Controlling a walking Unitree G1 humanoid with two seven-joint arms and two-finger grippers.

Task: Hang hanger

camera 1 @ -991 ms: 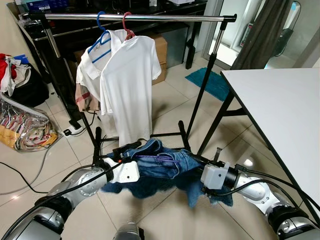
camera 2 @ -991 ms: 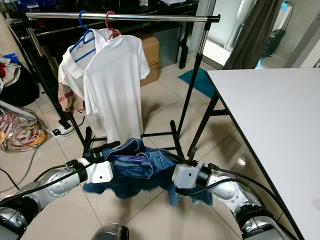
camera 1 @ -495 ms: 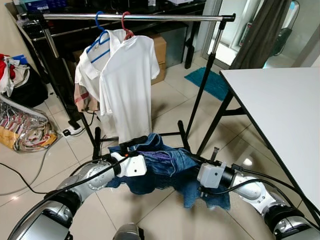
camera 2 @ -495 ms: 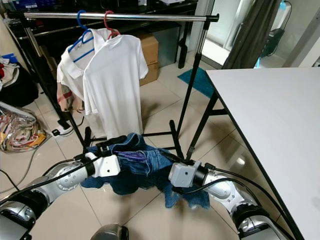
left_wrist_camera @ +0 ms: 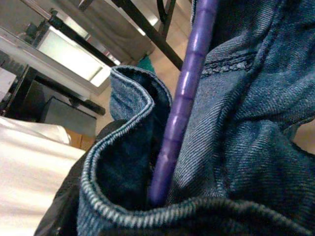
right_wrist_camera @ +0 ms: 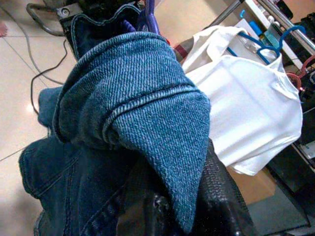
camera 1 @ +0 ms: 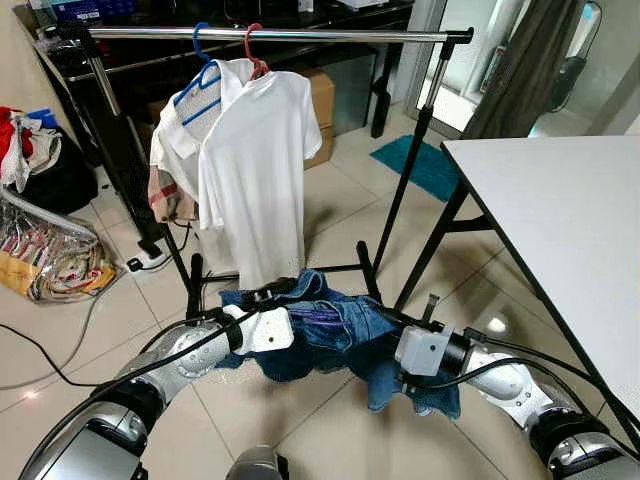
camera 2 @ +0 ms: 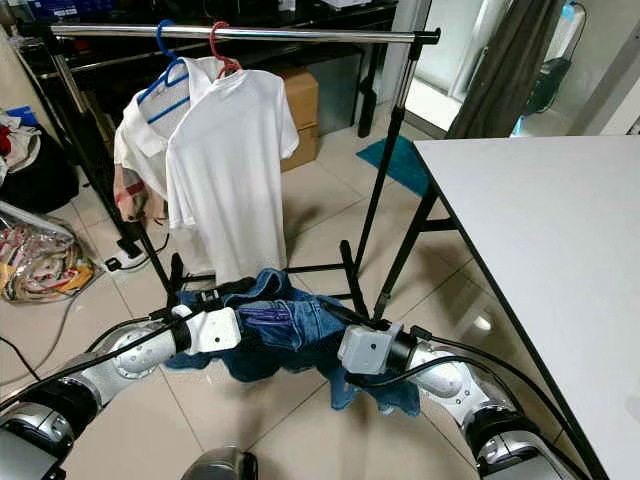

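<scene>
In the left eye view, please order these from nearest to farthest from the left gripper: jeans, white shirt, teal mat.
1. jeans: draped at the left gripper.
2. white shirt: hanging on the rail just above and behind.
3. teal mat: floor beyond the rack, to the right.

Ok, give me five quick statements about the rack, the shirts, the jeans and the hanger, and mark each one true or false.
1. Two white shirts hang on the rack rail. True.
2. The jeans already hang on the rail. False: both arms hold them low above the floor.
3. The hanger in the jeans is purple. True.
4. The table stands on the robot's left. False: on its right.
5. One shirt hanger is blue, the other red. True.
</scene>
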